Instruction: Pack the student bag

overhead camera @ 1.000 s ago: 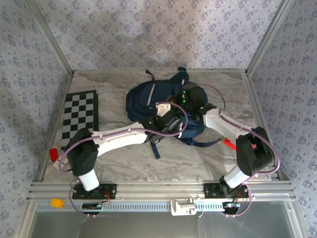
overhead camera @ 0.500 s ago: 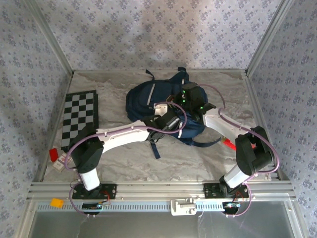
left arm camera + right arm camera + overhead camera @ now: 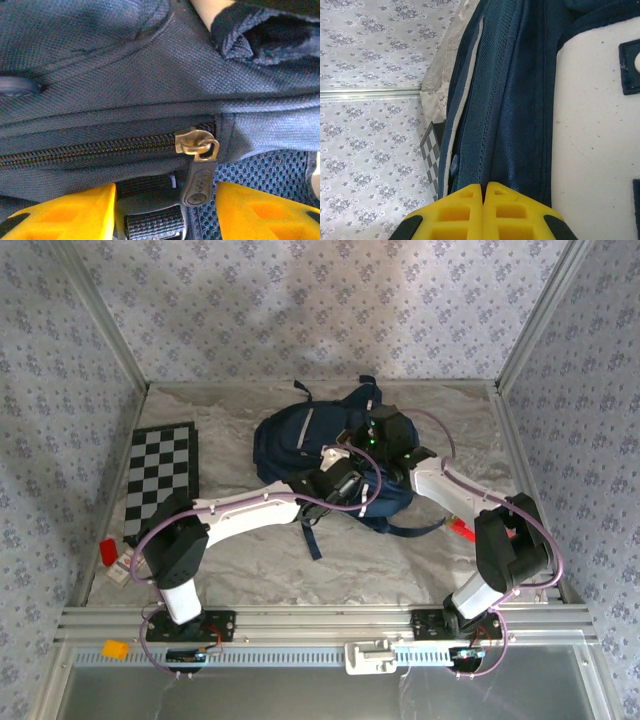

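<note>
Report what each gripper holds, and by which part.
Left gripper: fingers straddle the dark zipper pull of the navy blue fabric backpack; whether they grip it cannot be told. Right gripper: shut, nothing seen between its fingers.

left gripper advanced farther onto student bag, jaws narrowed beside zipper pull

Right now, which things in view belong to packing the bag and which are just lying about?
Job: student bag, zipper pull, left tool straddling the pull, right tool.
Lying about: checkerboard, red piece near it, orange block.
</note>
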Available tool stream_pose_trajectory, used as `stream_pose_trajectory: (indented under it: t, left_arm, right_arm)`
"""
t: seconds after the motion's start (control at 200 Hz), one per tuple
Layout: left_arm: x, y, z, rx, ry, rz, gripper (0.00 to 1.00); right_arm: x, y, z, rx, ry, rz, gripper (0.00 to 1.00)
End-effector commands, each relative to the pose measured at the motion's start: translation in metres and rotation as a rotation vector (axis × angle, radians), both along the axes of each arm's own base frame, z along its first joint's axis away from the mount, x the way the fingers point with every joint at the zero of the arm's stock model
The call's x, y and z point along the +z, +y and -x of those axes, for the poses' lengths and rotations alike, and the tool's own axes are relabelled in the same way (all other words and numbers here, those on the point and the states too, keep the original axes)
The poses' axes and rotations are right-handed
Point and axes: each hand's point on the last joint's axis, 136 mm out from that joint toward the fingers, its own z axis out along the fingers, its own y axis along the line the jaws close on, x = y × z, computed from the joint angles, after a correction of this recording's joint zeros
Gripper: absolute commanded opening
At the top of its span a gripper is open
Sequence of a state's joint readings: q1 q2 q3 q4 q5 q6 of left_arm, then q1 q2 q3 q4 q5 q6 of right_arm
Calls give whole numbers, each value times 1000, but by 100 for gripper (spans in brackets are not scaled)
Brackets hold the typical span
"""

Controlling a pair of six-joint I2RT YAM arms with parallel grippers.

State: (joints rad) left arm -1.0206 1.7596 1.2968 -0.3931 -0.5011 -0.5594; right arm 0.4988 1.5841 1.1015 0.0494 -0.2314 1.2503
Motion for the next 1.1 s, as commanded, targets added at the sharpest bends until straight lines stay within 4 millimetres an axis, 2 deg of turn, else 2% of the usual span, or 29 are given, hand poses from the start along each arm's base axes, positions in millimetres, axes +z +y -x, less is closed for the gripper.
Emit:
stream_pose_trajectory:
  t: [0.0,0.31,0.555,0.645,0.74,0.885,1.004,1.094]
  left_arm:
    - [29,-21,-16,-60,-70,43,49]
    - [45,-23,-17,-90,-95,90,27]
    - [56,-14,-12,-96,-83,172,9]
    - [52,-4,-12,-78,-66,180,4]
    - [42,14,-14,-34,-34,173,0]
    - [28,36,-12,-2,8,173,0]
    - [23,49,-10,3,22,177,0]
    - [23,50,-8,-20,25,185,0]
  right_arm:
    - [53,22,-10,46,-135,-110,0]
    - [45,19,-8,52,-120,-87,0]
    - [37,11,-3,65,-103,-49,0]
    - [35,9,0,74,-103,-39,0]
    - [34,6,2,79,-101,-22,0]
    - [34,4,4,97,-102,-18,0]
    - [35,3,5,103,-106,-11,0]
    - [36,4,5,105,-107,-15,0]
